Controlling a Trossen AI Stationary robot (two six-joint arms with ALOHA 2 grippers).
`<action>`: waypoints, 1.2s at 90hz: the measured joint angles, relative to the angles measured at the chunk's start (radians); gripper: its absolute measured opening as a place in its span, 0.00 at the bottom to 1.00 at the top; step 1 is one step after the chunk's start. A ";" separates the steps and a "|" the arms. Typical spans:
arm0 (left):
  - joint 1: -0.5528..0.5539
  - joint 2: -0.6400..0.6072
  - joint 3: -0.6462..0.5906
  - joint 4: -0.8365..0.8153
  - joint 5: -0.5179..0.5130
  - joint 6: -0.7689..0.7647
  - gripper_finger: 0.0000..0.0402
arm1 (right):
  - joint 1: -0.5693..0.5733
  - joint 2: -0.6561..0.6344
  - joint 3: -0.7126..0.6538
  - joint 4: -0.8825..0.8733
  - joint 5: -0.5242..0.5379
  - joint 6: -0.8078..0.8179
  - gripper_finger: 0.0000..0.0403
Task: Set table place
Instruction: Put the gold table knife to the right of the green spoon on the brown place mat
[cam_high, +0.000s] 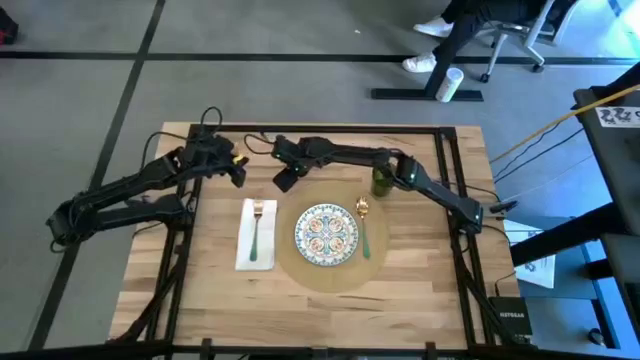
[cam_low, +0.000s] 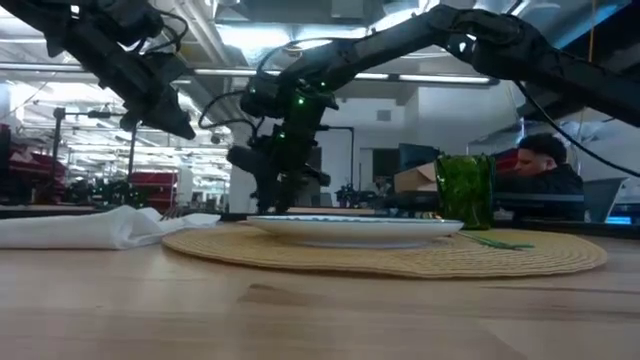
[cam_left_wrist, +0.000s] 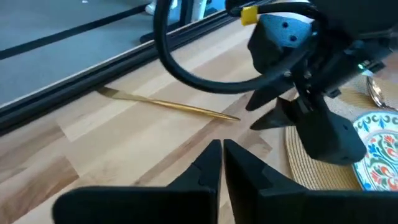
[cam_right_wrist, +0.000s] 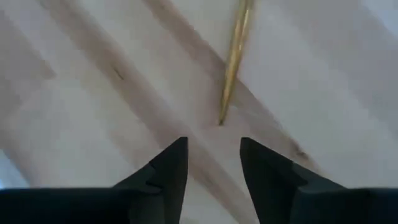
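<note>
A slim gold utensil (cam_left_wrist: 168, 104) lies flat on the wooden table (cam_high: 400, 290), near its far edge; which piece of cutlery it is, I cannot tell. My right gripper (cam_right_wrist: 212, 155) hovers open just off its near tip (cam_right_wrist: 221, 119) and touches nothing; it also shows in the high view (cam_high: 285, 180). My left gripper (cam_left_wrist: 221, 155) is shut and empty, a little toward the table's left (cam_high: 238, 168). The round tan placemat (cam_high: 300, 275) lies mid-table and carries a patterned plate (cam_high: 326, 235).
A white napkin (cam_high: 256, 250) with a green-handled fork (cam_high: 256, 228) lies left of the plate. A green-handled spoon (cam_high: 364, 225) lies on the placemat to the plate's right. A green glass (cam_high: 381, 181) stands at the placemat's far right. Black frame rails (cam_high: 440, 150) run along the table.
</note>
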 joint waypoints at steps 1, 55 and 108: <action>0.000 0.000 0.000 0.000 0.000 0.000 0.00 | 0.000 0.000 0.001 -0.002 -0.003 0.004 0.34; 0.000 0.000 0.001 -0.001 0.000 0.002 0.00 | -0.036 0.000 0.032 0.334 -0.092 0.068 0.34; 0.000 0.000 0.001 0.031 0.000 0.024 0.00 | -0.115 0.000 0.032 0.411 -0.155 0.065 0.34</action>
